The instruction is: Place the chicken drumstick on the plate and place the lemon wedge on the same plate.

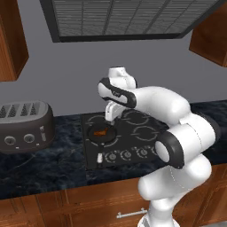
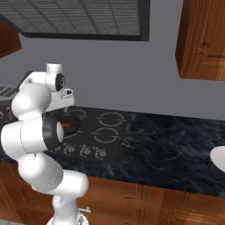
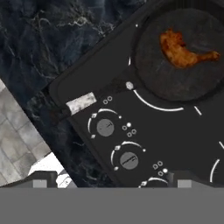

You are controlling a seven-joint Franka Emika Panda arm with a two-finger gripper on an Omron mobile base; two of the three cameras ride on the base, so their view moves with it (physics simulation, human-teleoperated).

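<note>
**Drumstick in the pan, claw spread above the stove**

The chicken drumstick point(image 3: 183, 51) lies inside a dark frying pan point(image 3: 151, 70) on the black stovetop point(image 3: 175, 135). The gripper point(image 1: 109, 116) hangs above the pan, jaws released and holding nothing. The white plate point(image 2: 218, 159) rests on the dark marble counter point(image 2: 176, 149), well apart to the right.

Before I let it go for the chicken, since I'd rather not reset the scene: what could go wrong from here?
1. The chicken drumstick lies flat in a dark pan on the stove; the pan's raised rim may block a low approach.
2. The open gripper hovers above the pan, off to one side of the drumstick, so a straight descent could miss it.
3. The plate sits far along the counter, so a weak grip could drop the drumstick on the way.
</note>
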